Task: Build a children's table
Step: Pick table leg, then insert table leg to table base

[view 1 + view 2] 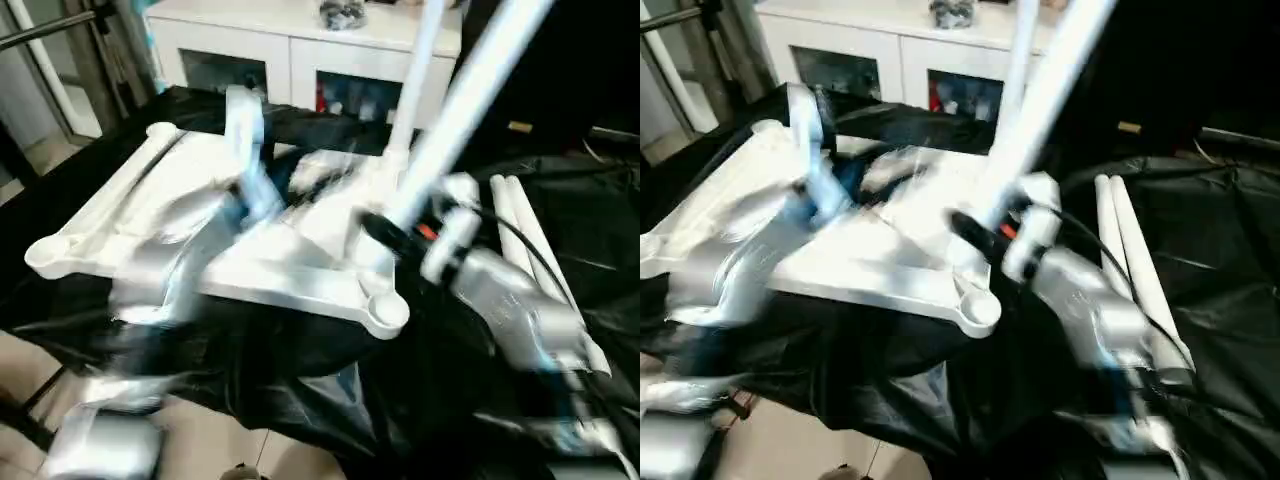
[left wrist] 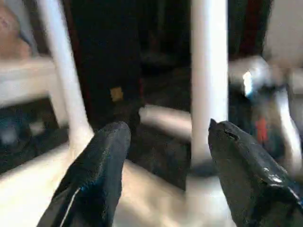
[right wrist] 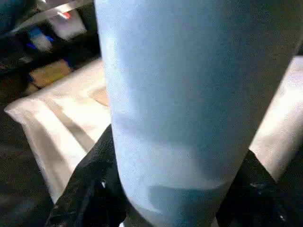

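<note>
**Leg gripped low for socket seating**

Tabletop (image 1: 250, 255) flipped underside-up on black cloth (image 1: 300, 370), so corner sockets face up for legs. One leg (image 1: 415, 80) already upright in far socket. Second leg (image 1: 470, 100) pinched near its base by right gripper (image 3: 165, 198), black fingers clamped on either side of the tube; held tilted, low end near the tabletop's right edge, probably so it can be steered into a socket. Near-right corner socket (image 1: 385, 312) open, likely target. Left gripper (image 2: 165, 156) spread wide, holding nothing, over the tabletop facing the standing leg, probably ready to steady. Two spare legs (image 1: 530, 240) lying side by side on cloth to the right, kept in reach. White cabinet (image 1: 300, 40) behind.
</note>
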### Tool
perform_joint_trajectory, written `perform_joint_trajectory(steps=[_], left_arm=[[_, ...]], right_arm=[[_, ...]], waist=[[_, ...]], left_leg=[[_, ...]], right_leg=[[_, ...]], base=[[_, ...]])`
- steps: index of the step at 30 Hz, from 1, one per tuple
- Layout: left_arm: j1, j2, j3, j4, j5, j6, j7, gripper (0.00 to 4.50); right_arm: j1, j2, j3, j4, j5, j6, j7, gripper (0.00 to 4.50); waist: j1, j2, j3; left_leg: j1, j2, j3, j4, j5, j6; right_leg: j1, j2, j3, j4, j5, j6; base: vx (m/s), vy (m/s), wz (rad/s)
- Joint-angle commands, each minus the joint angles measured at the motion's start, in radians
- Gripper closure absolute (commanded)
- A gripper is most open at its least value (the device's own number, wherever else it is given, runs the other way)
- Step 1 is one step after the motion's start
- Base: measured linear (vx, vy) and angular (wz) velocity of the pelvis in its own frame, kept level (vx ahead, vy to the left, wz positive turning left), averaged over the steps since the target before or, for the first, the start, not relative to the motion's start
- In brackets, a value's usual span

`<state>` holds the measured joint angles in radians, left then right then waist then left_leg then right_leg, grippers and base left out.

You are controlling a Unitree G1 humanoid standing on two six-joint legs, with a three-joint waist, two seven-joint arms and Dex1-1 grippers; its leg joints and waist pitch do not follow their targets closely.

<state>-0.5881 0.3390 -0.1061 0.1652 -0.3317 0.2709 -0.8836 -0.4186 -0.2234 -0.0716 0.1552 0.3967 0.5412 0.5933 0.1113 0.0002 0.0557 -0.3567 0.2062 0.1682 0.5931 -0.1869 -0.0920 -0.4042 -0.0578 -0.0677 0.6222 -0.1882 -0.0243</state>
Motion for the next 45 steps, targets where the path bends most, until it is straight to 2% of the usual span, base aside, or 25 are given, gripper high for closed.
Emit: perform_joint_trajectory(steps=[1,3,5,6,7,8,9,10,11,13,14,15,17,18,22,24,27,28,30,32,35,37,41,44,45], left_arm=[[-0.001,0.020,-0.078,0.033,0.059,-0.059,-0.089,1.46],[0.007,0.040,-0.122,0.068,0.075,-0.068,-0.161,1.46],[0.004,0.063,-0.184,0.108,0.105,-0.095,-0.243,1.46],[0.002,0.065,-0.191,0.115,0.111,-0.102,-0.249,1.46],[-0.017,0.077,-0.247,0.184,0.160,-0.166,-0.293,1.73],[-0.026,0.073,-0.263,0.220,0.180,-0.195,-0.308,1.80],[-0.032,0.071,-0.270,0.240,0.190,-0.207,-0.316,1.80],[-0.050,0.071,-0.297,0.302,0.232,-0.235,-0.327,1.83],[-0.061,0.072,-0.311,0.338,0.257,-0.252,-0.332,1.93],[-0.078,0.073,-0.330,0.392,0.296,-0.274,-0.321,2.19],[-0.078,0.073,-0.330,0.392,0.296,-0.274,-0.321,2.22],[-0.102,0.072,-0.349,0.466,0.337,-0.299,-0.293,2.22],[-0.133,0.059,-0.345,0.555,0.347,-0.319,-0.272,2.39],[-0.133,0.059,-0.345,0.555,0.347,-0.319,-0.272,2.54],[-0.173,0.037,-0.327,0.656,0.352,-0.371,-0.288,2.72],[-0.185,0.031,-0.321,0.684,0.356,-0.383,-0.294,3.03],[-0.199,0.027,-0.323,0.720,0.364,-0.401,-0.299,3.08],[-0.206,0.026,-0.324,0.738,0.368,-0.409,-0.303,3.29],[-0.218,0.025,-0.322,0.766,0.367,-0.418,-0.316,3.43],[-0.230,0.023,-0.314,0.789,0.361,-0.422,-0.327,3.48],[-0.243,0.022,-0.313,0.827,0.374,-0.439,-0.339,3.89],[-0.245,0.022,-0.313,0.840,0.384,-0.448,-0.344,3.95],[-0.245,0.016,-0.300,0.853,0.373,-0.434,-0.358,4.25],[-0.246,0.005,-0.276,0.863,0.351,-0.358,-0.369,4.40],[-0.245,0.002,-0.272,0.864,0.348,-0.337,-0.369,4.40]], right_arm=[[0.006,-0.015,0.003,-0.054,-0.013,0.001,-0.005,2.57],[0.024,-0.030,0.005,-0.068,-0.019,0.010,-0.010,2.57],[0.042,-0.040,0.007,-0.079,-0.025,0.009,-0.017,2.57],[0.043,-0.040,0.007,-0.081,-0.025,0.009,-0.018,2.57],[0.058,-0.043,0.008,-0.098,-0.026,0.011,-0.027,2.57],[0.064,-0.044,0.011,-0.105,-0.029,0.012,-0.030,2.57],[0.067,-0.045,0.012,-0.109,-0.029,0.013,-0.032,2.57],[0.075,-0.046,0.018,-0.120,-0.035,0.015,-0.035,2.57],[0.079,-0.047,0.021,-0.126,-0.038,0.016,-0.037,2.57],[0.084,-0.048,0.024,-0.133,-0.042,0.018,-0.038,2.57],[0.084,-0.048,0.024,-0.133,-0.042,0.018,-0.038,2.57],[0.091,-0.050,0.025,-0.145,-0.038,0.023,-0.038,2.57],[0.095,-0.054,0.026,-0.151,-0.034,0.027,-0.039,2.57],[0.095,-0.054,0.026,-0.151,-0.034,0.027,-0.039,2.57],[0.100,-0.055,0.029,-0.159,-0.032,0.032,-0.042,2.57],[0.101,-0.055,0.029,-0.162,-0.033,0.036,-0.040,2.57],[0.104,-0.056,0.030,-0.166,-0.032,0.038,-0.041,2.57],[0.105,-0.056,0.031,-0.167,-0.031,0.039,-0.041,2.57],[0.107,-0.058,0.032,-0.171,-0.028,0.042,-0.041,2.57],[0.110,-0.060,0.033,-0.173,-0.026,0.043,-0.040,2.57],[0.113,-0.061,0.033,-0.175,-0.026,0.044,-0.040,2.57],[0.114,-0.060,0.034,-0.176,-0.027,0.044,-0.041,2.57],[0.113,-0.058,0.036,-0.177,-0.026,0.047,-0.039,2.57],[0.109,-0.062,0.045,-0.176,-0.024,0.051,-0.030,2.57],[0.108,-0.063,0.046,-0.175,-0.024,0.052,-0.028,2.57]], waist=[[-0.004,0.003,-0.072],[-0.001,0.005,-0.071],[-0.003,0.015,-0.071],[-0.006,0.012,-0.071],[-0.006,0.014,-0.070],[-0.009,0.016,-0.071],[-0.009,0.014,-0.070],[-0.011,0.028,-0.073],[-0.015,0.021,-0.071],[-0.015,0.022,-0.073],[-0.016,0.031,-0.073],[-0.019,0.027,-0.074],[-0.022,0.027,-0.073],[-0.023,0.026,-0.074],[-0.020,0.022,-0.076],[-0.018,0.025,-0.075],[-0.018,0.024,-0.073],[-0.018,0.024,-0.072],[-0.017,0.023,-0.072],[-0.017,0.024,-0.072],[-0.016,0.024,-0.073],[-0.017,0.024,-0.072],[-0.018,0.023,-0.073],[-0.019,0.020,-0.073],[-0.019,0.016,-0.072]], left_leg=[[0.004,0.014,-0.002,-0.066,-0.118,-0.016],[0.005,0.014,-0.001,-0.066,-0.118,-0.014],[0.005,0.014,-0.002,-0.066,-0.128,-0.020],[0.005,0.014,-0.001,-0.066,-0.133,-0.023],[0.004,0.011,-0.001,-0.066,-0.137,-0.020],[0.003,0.011,-0.001,-0.066,-0.145,-0.021],[0.002,0.010,-0.001,-0.066,-0.147,-0.019],[0.004,0.010,-0.002,-0.064,-0.148,-0.024],[0.002,0.008,-0.002,-0.064,-0.150,-0.020],[0.001,0.010,-0.004,-0.064,-0.142,-0.023],[0.002,0.010,-0.005,-0.063,-0.142,-0.022],[0.002,0.012,-0.005,-0.063,-0.146,-0.023],[0.000,0.007,-0.004,-0.061,-0.148,-0.017],[0.001,0.007,-0.004,-0.061,-0.148,-0.017],[0.000,0.010,-0.003,-0.059,-0.130,-0.006],[0.002,0.012,-0.004,-0.060,-0.133,-0.004],[0.002,0.012,-0.004,-0.061,-0.143,-0.003],[0.002,0.012,-0.003,-0.061,-0.150,-0.005],[0.003,0.011,-0.003,-0.061,-0.151,-0.004],[0.003,0.012,-0.004,-0.062,-0.152,-0.007],[0.003,0.011,-0.004,-0.061,-0.152,-0.007],[0.002,0.013,-0.005,-0.062,-0.152,-0.006],[0.002,0.012,-0.005,-0.061,-0.144,-0.004],[0.000,0.012,-0.004,-0.061,-0.135,-0.001],[0.000,0.011,-0.003,-0.061,-0.133,0.002]], right_leg=[[0.060,-0.067,0.049,-0.078,-0.167,-0.115],[0.060,-0.069,0.051,-0.077,-0.166,-0.119],[0.059,-0.070,0.052,-0.075,-0.161,-0.124],[0.060,-0.068,0.052,-0.075,-0.157,-0.127],[0.060,-0.067,0.052,-0.081,-0.159,-0.124],[0.063,-0.067,0.053,-0.079,-0.157,-0.124],[0.064,-0.068,0.052,-0.080,-0.164,-0.124],[0.064,-0.069,0.053,-0.079,-0.163,-0.130],[0.065,-0.066,0.052,-0.083,-0.167,-0.126],[0.068,-0.069,0.052,-0.077,-0.158,-0.130],[0.066,-0.069,0.052,-0.078,-0.157,-0.133],[0.068,-0.070,0.052,-0.076,-0.145,-0.145],[0.069,-0.068,0.051,-0.079,-0.146,-0.146],[0.070,-0.068,0.050,-0.079,-0.146,-0.148],[0.071,-0.070,0.052,-0.075,-0.102,-0.178],[0.071,-0.073,0.052,-0.073,-0.096,-0.188],[0.070,-0.073,0.052,-0.076,-0.118,-0.186],[0.071,-0.075,0.053,-0.077,-0.133,-0.185],[0.071,-0.074,0.053,-0.080,-0.150,-0.179],[0.071,-0.075,0.053,-0.079,-0.153,-0.178],[0.072,-0.074,0.053,-0.079,-0.145,-0.181],[0.072,-0.075,0.053,-0.079,-0.138,-0.186],[0.074,-0.075,0.053,-0.075,-0.115,-0.196],[0.074,-0.075,0.053,-0.073,-0.118,-0.201],[0.074,-0.075,0.053,-0.075,-0.119,-0.201]], base=[[0.000,0.000,0.00],[0.000,0.000,0.00],[0.000,0.000,0.00],[0.000,0.000,0.00],[0.000,0.000,0.00],[0.000,0.000,0.00],[0.000,0.000,0.00],[0.000,0.000,0.00],[0.000,0.000,0.00],[0.000,0.000,0.00],[0.000,0.000,0.00],[0.000,0.000,0.00],[0.000,0.000,0.00],[0.000,0.000,0.00],[0.000,0.000,0.00],[0.000,0.000,0.00],[0.000,0.000,0.00],[0.000,0.000,0.00],[0.000,0.000,0.00],[0.000,0.000,0.00],[0.000,0.000,0.00],[0.000,0.000,0.00],[0.000,0.000,0.00],[0.000,0.000,0.00],[0.000,0.000,0.00]])
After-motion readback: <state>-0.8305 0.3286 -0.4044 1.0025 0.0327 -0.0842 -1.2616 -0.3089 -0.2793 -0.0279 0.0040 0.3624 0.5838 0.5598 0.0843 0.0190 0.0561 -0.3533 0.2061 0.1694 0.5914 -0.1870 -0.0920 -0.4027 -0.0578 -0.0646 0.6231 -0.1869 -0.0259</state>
